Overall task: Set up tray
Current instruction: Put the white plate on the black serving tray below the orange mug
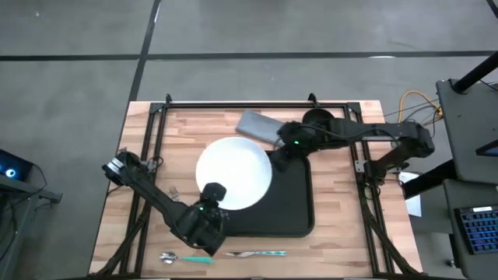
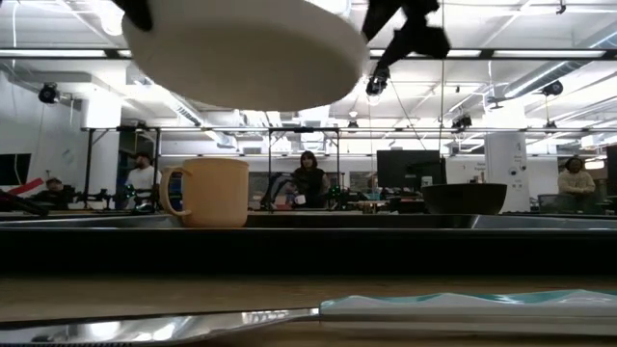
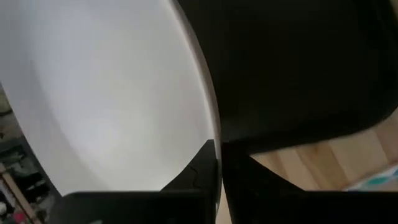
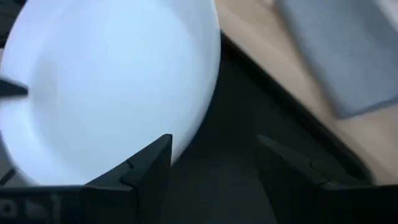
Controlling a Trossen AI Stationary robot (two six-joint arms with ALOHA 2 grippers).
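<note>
A white round plate (image 1: 233,173) is held above the black tray (image 1: 289,204), as the low view shows from beneath (image 2: 246,53). My left gripper (image 1: 212,193) is shut on the plate's near rim. My right gripper (image 1: 278,161) is open at the plate's far right rim. In the right wrist view (image 4: 211,168) one finger stands at the rim (image 4: 202,118) and the other stands over the tray (image 4: 249,124). The tray lies flat on the wooden table (image 1: 342,233). My left gripper pinches the plate's near rim (image 3: 208,134) between its two fingers (image 3: 199,171), coming from the table's near-left side. The plate is lifted clear of the tray and slightly tilted. My right gripper: I cannot tell whether its finger (image 4: 149,163) touches the plate's rim.
A grey folded napkin (image 1: 257,124) lies on the table beyond the tray. A spoon (image 1: 183,257) and a knife (image 1: 257,253) with teal handles lie by the near edge. The low view shows a tan mug (image 2: 207,193) and a dark bowl (image 2: 463,198). People are in the room behind.
</note>
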